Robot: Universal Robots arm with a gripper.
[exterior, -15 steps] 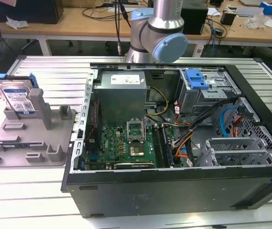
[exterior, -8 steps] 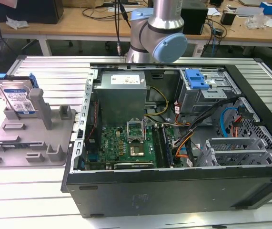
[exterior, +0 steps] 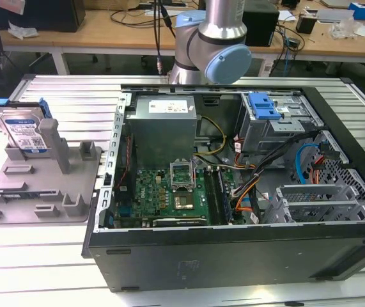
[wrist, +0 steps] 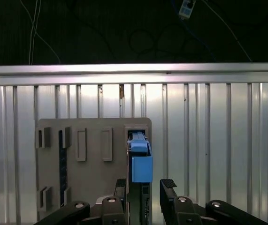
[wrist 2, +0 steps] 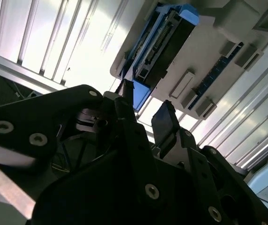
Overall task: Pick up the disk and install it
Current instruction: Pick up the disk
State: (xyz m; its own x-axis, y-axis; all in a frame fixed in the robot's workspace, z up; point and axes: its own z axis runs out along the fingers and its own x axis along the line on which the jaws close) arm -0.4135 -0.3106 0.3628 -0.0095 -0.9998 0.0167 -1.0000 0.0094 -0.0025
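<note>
- The disk (exterior: 23, 128) stands on edge in a slot of the grey holder (exterior: 48, 195). The holder lies on the ribbed metal counter (exterior: 61, 96) at the exterior view's left, beside the open computer case (exterior: 233, 252).
- A white-and-blue label covers the disk's silver face, but its print is too small to read. A bright blue carrier frame runs round the edges.
- In the first wrist view the fingers (wrist: 167, 186) stand parted and hold nothing. The disk shows edge-on in line with the gap, untouched.
- In the second wrist view the two dark fingers are likewise apart and empty, with the disk's connector edge beyond them.
- Inside the case, the grey power supply box (exterior: 163, 125) has a white label on top, its writing not legible.
- A blue latch (exterior: 263, 105) sits on the drive bay.
- The arm (exterior: 215, 38) rises behind the case.
</note>
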